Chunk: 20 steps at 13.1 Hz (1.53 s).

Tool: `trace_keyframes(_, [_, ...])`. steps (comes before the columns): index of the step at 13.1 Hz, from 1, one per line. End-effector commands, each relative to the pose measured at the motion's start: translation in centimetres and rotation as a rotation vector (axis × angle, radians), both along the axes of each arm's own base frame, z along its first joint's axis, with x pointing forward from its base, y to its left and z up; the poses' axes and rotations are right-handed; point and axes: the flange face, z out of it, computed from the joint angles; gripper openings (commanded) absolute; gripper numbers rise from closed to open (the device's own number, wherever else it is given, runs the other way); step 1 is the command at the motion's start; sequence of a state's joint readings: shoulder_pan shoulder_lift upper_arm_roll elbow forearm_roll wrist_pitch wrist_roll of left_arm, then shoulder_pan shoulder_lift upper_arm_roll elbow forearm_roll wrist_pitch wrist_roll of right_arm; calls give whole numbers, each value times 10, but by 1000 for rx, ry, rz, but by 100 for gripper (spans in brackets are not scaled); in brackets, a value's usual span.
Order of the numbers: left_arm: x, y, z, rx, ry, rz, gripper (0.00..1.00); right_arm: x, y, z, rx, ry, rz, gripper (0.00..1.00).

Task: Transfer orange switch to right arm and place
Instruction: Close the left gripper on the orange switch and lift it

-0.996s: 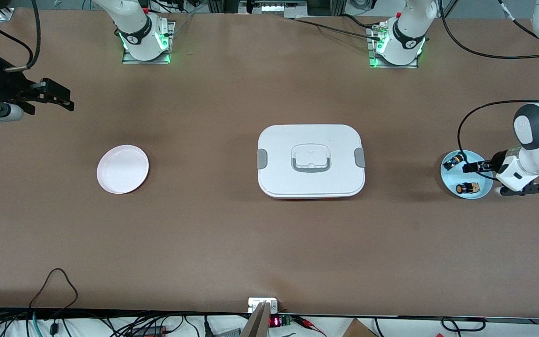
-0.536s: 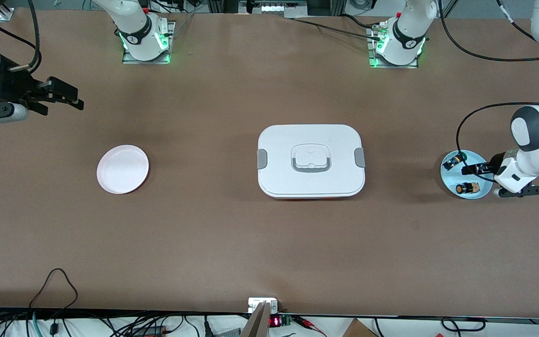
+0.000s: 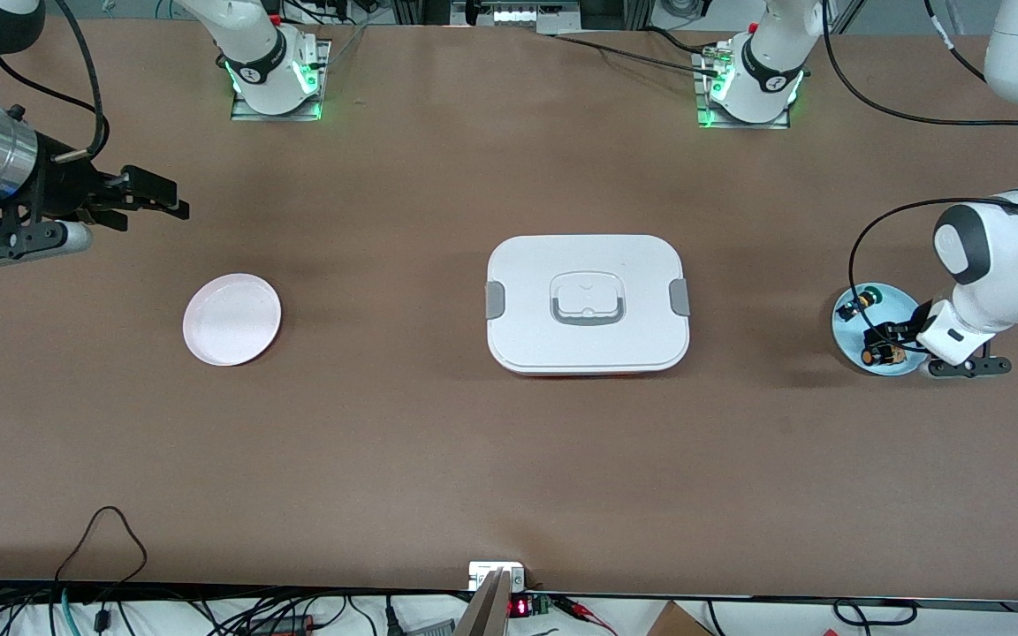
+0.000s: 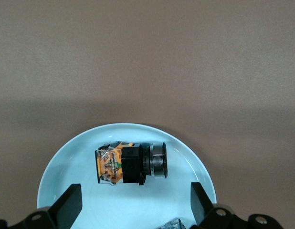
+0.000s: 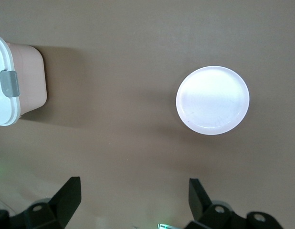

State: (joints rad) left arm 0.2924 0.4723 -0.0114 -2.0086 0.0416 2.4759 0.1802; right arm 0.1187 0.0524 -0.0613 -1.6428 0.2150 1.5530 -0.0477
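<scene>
We see the right gripper [image 3: 160, 194] has swung in over bare table toward the white plate [image 3: 231, 319], jaws wide and empty. Our left gripper [image 3: 887, 339], also wide, has dropped over the orange switch [image 3: 878, 355] lying in the blue dish [image 3: 849, 334], so pickup looks next. No legible writing anywhere.

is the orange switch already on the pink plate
No, the orange switch lies on the blue plate at the left arm's end of the table, and the pink plate has nothing on it.
</scene>
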Motion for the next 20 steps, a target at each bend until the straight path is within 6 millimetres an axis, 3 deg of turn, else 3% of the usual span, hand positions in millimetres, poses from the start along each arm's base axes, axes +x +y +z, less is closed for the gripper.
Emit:
trace_keyframes(1, [0,2,-9,-9,-25,-13,100,1,7,5,14,7,5,100])
trace_keyframes(5, [2,4,-30,-5,-49,-11,100,0,8,4,13,10,7,100])
trace_keyframes(10, [9,14,-36,-3,-57,-3,100,1,8,0,7,14,8,100])
trace_keyframes(14, [10,15,-36,-5,-56,26,64,0,8,-1,8,19,7,100])
trace_keyframes(16, [10,14,-36,-5,-53,16,54,0,8,-4,8,22,6,100])
trace_keyframes(19, [9,12,-31,-11,-28,3,24,-1,8,-11,11,36,5,100])
trace_keyframes(20, [9,12,-25,-19,0,4,24,-1,9,-12,15,36,18,100])
